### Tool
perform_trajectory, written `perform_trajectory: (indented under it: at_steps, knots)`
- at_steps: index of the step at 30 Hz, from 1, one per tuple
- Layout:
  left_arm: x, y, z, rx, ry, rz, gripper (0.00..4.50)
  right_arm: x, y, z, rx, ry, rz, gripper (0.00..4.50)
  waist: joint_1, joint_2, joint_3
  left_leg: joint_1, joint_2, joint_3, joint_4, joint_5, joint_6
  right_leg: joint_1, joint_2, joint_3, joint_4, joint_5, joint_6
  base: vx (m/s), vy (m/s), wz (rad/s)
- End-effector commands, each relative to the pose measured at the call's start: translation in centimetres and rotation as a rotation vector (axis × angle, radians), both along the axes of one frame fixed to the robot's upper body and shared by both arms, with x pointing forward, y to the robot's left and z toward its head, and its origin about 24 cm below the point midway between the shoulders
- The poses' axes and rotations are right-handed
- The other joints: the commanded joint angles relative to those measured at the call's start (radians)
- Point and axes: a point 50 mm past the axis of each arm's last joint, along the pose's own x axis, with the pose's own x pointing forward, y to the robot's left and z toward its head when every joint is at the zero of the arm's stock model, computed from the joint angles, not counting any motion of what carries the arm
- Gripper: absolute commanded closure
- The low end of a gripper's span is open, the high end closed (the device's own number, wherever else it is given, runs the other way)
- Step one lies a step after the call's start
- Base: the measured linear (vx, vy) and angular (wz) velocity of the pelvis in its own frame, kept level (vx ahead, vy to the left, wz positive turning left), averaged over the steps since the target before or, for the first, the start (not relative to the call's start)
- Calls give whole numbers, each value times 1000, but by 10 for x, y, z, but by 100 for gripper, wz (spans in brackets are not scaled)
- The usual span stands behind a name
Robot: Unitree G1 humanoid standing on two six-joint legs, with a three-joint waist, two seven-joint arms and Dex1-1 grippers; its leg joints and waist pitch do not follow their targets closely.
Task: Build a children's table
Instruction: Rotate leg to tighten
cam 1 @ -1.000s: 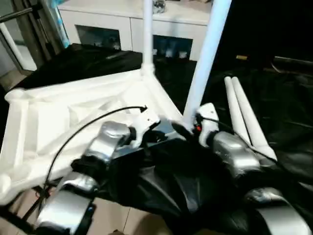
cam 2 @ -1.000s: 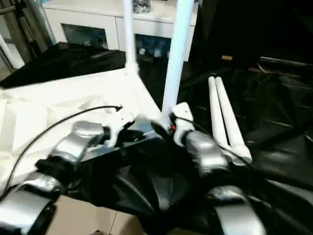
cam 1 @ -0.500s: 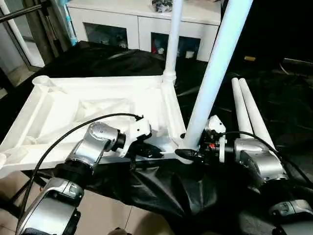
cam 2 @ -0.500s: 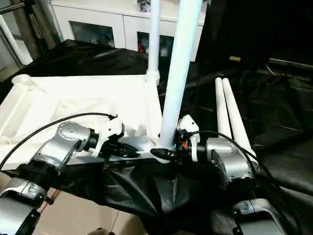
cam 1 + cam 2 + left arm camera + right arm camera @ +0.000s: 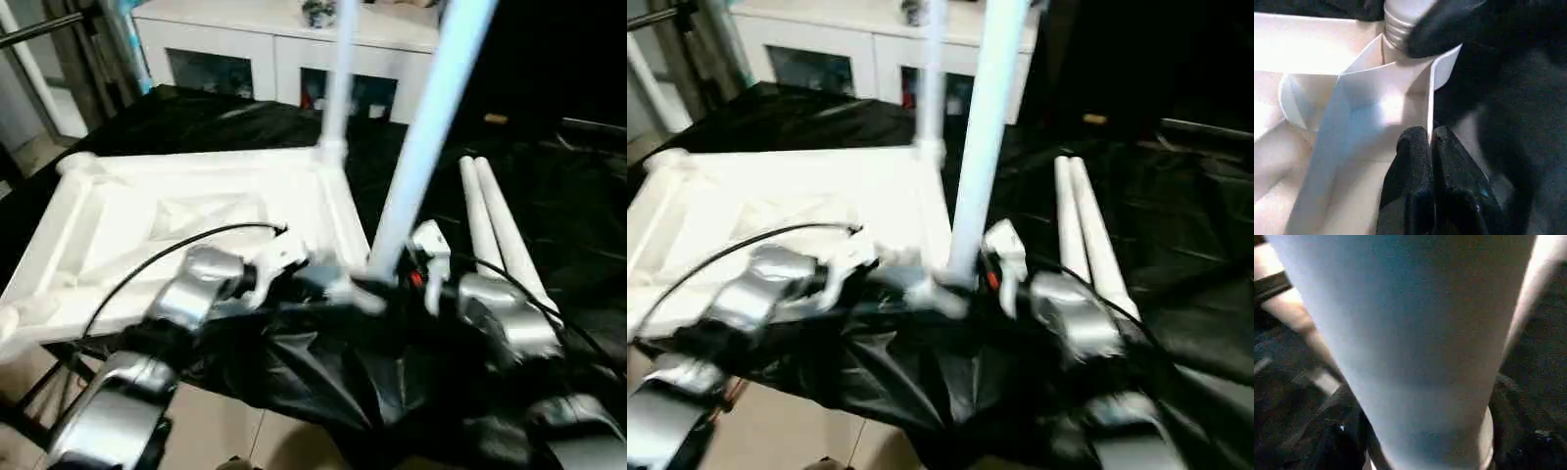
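With the left gripper pinched tight on the rim of the upside-down tabletop lying on the black-draped desk, hold it steady while the right gripper, jaws closed on the near leg, keeps it straight in its corner socket.

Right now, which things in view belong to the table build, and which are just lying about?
Part of the job:
- upturned white tabletop
- leg standing in the far corner socket
- leg at the near corner, held by the right end effector
- two spare legs lying side by side on the black cloth

Just lying about:
- white cabinet with glass doors
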Motion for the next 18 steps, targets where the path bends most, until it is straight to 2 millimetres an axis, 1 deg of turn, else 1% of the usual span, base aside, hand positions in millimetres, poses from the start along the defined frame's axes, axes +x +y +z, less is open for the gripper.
perform_trajectory:
  at_steps: [1, 2, 3, 4, 6, 7, 8, 9, 10, 11, 12, 13, 14, 15, 16, 17, 18]
  knots:
    - [15, -22, 19, -55, -90, 112, 450, -6, 5, -33, -103, 140, -150, 175, -8, -7, -56, 15, 39, -19, -73, -240, -3, 40, -88, 50, -96, -376, -167, 0, 0, 0]
    - [18, -27, 20, -56, -96, 163, 450, -3, 7, -34, -101, 147, -215, 175, -11, -10, -56, 15, 37, -17, -71, -242, 0, 40, -88, 50, -99, -368, -168, 0, 0, 0]
    - [19, -28, 20, -57, -97, 172, 450, -3, 7, -34, -100, 148, -225, 175, -9, -6, -57, 19, 37, -14, -68, -243, 10, 37, -87, 52, -100, -348, -172, 0, 0, 0]
    - [21, -30, 20, -58, -102, 196, 450, -2, 9, -35, -100, 150, -252, 175, -10, -8, -57, 17, 36, -14, -67, -239, 14, 38, -87, 53, -99, -340, -175, 0, 0, 0]
    - [22, -34, 21, -58, -115, 228, 450, 0, 11, -35, -104, 147, -299, 175, -5, -9, -61, 11, 36, -13, -67, -205, 30, 45, -87, 52, -93, -289, -178, 0, 0, 0]
    - [23, -37, 21, -59, -125, 236, 450, 0, 15, -35, -106, 138, -292, 175, -3, -5, -61, 10, 36, -14, -67, -199, 31, 46, -86, 52, -91, -275, -180, 0, 0, 0]
    - [23, -43, 21, -63, -131, 225, 450, 0, 25, -33, -88, 111, -253, 119, -1, -7, -63, 9, 36, -12, -66, -190, 37, 47, -86, 52, -90, -249, -182, 0, 0, 0]
    - [22, -46, 21, -68, -132, 215, 450, 0, 30, -32, -72, 103, -247, 119, 0, -8, -63, 9, 36, -12, -65, -186, 40, 48, -87, 52, -89, -239, -185, 0, 0, 0]
    - [21, -47, 20, -70, -132, 201, 450, 1, 31, -32, -49, 112, -251, 105, 2, -8, -64, 6, 35, -12, -65, -169, 51, 51, -86, 52, -86, -210, -191, 0, 0, 0]
    - [21, -46, 19, -63, -138, 189, 450, 2, 31, -31, -45, 112, -259, 99, 2, -7, -64, 7, 36, -12, -65, -170, 52, 50, -86, 52, -85, -206, -194, 0, 0, 0]
    - [20, -46, 19, -58, -140, 183, 450, 2, 30, -31, -51, 106, -267, 99, 1, -7, -63, 7, 37, -13, -67, -177, 54, 50, -86, 50, -86, -210, -195, 0, 0, 0]
    - [20, -46, 18, -54, -141, 181, 450, 4, 28, -30, -64, 92, -275, 88, 0, -8, -60, 7, 37, -13, -68, -186, 53, 50, -87, 50, -88, -224, -193, 0, 0, 0]
    - [21, -46, 18, -53, -145, 189, 450, 7, 22, -26, -82, 55, -304, 68, -2, -10, -58, 9, 37, -13, -70, -216, 43, 48, -88, 49, -94, -283, -183, 0, 0, 0]
    - [21, -46, 18, -53, -146, 189, 450, 7, 22, -25, -83, 52, -306, 68, -2, -10, -58, 9, 37, -13, -70, -216, 43, 48, -88, 49, -94, -283, -183, 0, 0, 0]
    - [22, -46, 18, -55, -150, 196, 450, 9, 19, -23, -84, 35, -321, 68, -1, -8, -57, 11, 37, -14, -70, -230, 38, 46, -90, 50, -98, -323, -171, 0, 0, 0]
    - [22, -46, 18, -55, -151, 199, 450, 10, 15, -20, -86, 11, -339, 68, -2, -15, -57, 9, 37, -14, -71, -231, 38, 47, -89, 50, -99, -330, -166, 0, 0, 0]
    - [23, -45, 18, -54, -172, 215, 450, 12, 2, -10, -45, -28, -356, 68, 1, -14, -58, 11, 38, -15, -71, -226, 38, 47, -88, 50, -99, -328, -160, 0, 0, 0]
